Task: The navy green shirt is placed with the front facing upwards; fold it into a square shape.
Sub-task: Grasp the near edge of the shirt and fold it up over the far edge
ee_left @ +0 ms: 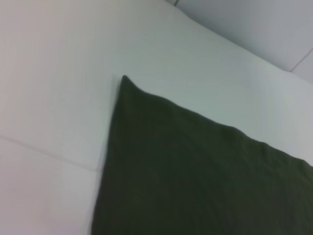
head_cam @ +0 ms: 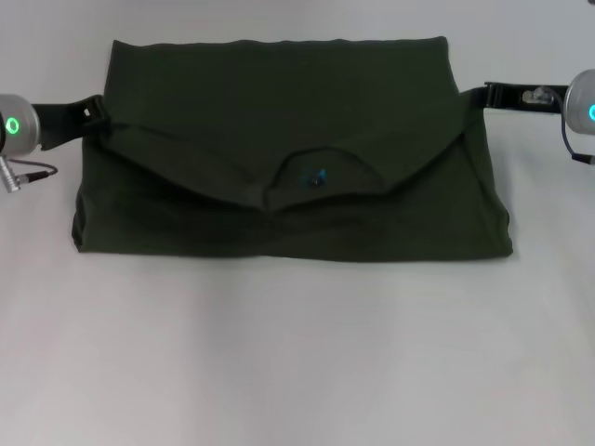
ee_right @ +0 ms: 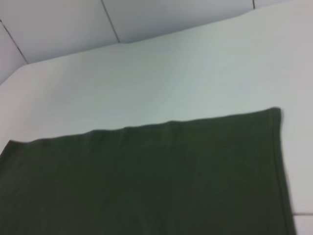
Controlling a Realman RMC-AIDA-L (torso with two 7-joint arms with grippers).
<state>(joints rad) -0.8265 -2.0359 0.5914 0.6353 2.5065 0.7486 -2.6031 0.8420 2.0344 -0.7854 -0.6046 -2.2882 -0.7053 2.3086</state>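
Navy green shirt (head_cam: 288,158), folded into a wide rectangle and lying in the middle of the white table (head_cam: 279,372), somewhat toward the far side. Long axis running left to right across the head view, short axis running away from the robot. Upper layer held up at its two outer corners by the grippers, sagging between them like an envelope flap: two slanting edges coming in from the outer corners and meeting at the ribbed collar (head_cam: 316,160), so that the neck end points toward the near edge. Small blue-and-black label (head_cam: 316,177) showing inside the collar. No print in view, so presumably turned inward by the folds. Far corners seen in both wrist views as clean, flat edges on the table.

Left gripper (head_cam: 91,113) at the shirt's left edge, near the far corner, holding the upper layer's left corner. Right gripper (head_cam: 497,94) mirrored at the right edge, holding the upper layer's right corner. Both closed on cloth.

Probably placed there, one at each short end, to fold the upper layer over. Likely next: both grippers opening to let go of the upper layer. Risk of the loose flap slipping open once released.
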